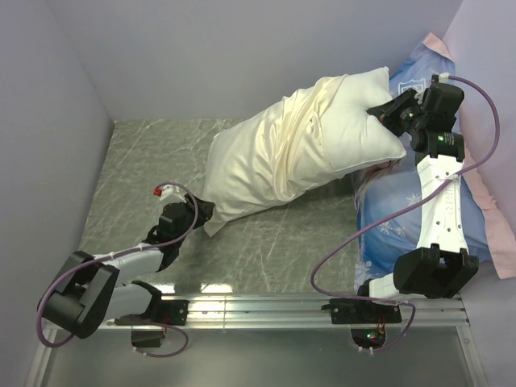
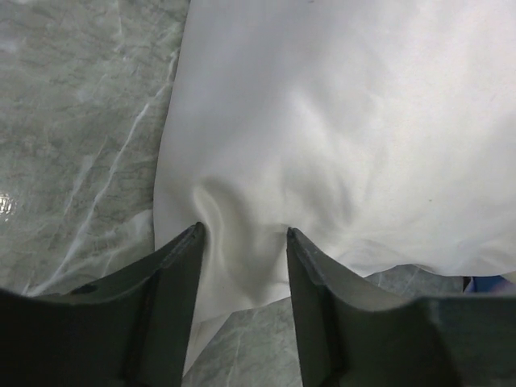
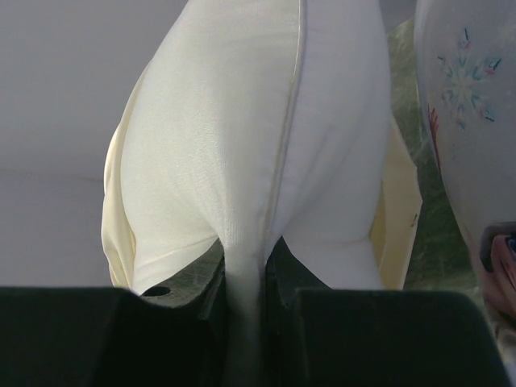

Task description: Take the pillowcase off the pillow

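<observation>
Right claw (image 3: 244, 262) is clamped on the seamed edge of the pillow (image 1: 359, 109), whose bare white end pokes out of the pillowcase (image 1: 258, 165) at far right. Left claw (image 2: 242, 232) has a fold of the case's closed near corner between its fingers; it's still part open and hasn't closed on the fold yet. Best move imo: right anchors firm, left closes, then pulls along the pillow's long axis toward near-left, low over the bench (image 1: 137, 161), steady so the thin fabric doesn't slip.
</observation>
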You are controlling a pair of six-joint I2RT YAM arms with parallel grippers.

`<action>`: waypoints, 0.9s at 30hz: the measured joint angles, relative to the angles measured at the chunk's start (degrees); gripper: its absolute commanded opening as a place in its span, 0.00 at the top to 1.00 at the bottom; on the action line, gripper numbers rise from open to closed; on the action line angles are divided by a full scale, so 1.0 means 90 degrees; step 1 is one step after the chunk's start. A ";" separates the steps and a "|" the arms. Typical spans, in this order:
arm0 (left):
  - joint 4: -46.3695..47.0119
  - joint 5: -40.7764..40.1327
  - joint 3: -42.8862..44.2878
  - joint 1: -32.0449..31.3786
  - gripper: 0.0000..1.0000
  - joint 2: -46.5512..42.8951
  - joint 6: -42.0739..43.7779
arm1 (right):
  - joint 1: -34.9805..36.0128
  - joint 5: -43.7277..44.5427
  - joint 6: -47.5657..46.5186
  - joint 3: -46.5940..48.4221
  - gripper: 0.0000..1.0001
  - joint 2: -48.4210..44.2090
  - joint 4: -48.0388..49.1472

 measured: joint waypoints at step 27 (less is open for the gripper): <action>-0.0012 0.0143 0.0194 0.0075 0.99 0.1139 -0.0372 | 0.0000 -0.0005 -0.0027 -0.0022 1.00 -0.0274 -0.0051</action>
